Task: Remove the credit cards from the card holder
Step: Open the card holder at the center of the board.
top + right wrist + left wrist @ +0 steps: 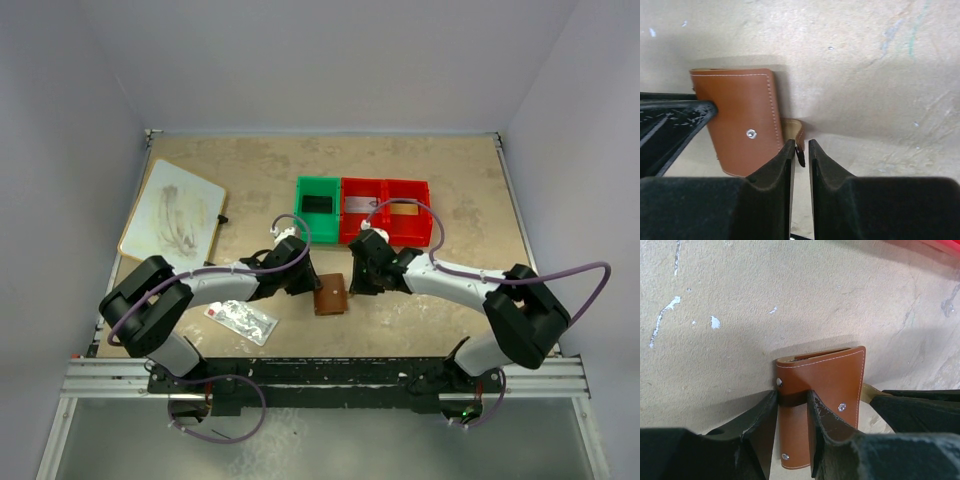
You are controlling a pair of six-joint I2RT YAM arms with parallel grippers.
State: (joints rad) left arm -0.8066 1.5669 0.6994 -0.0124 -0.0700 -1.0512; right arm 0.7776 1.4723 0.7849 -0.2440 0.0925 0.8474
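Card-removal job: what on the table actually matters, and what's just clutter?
In the job: wallet, pinched in the left gripper; right gripper, jaws at the wallet's snap tab.
Lying about: green bin, red bins, clear packet, smudged white board.
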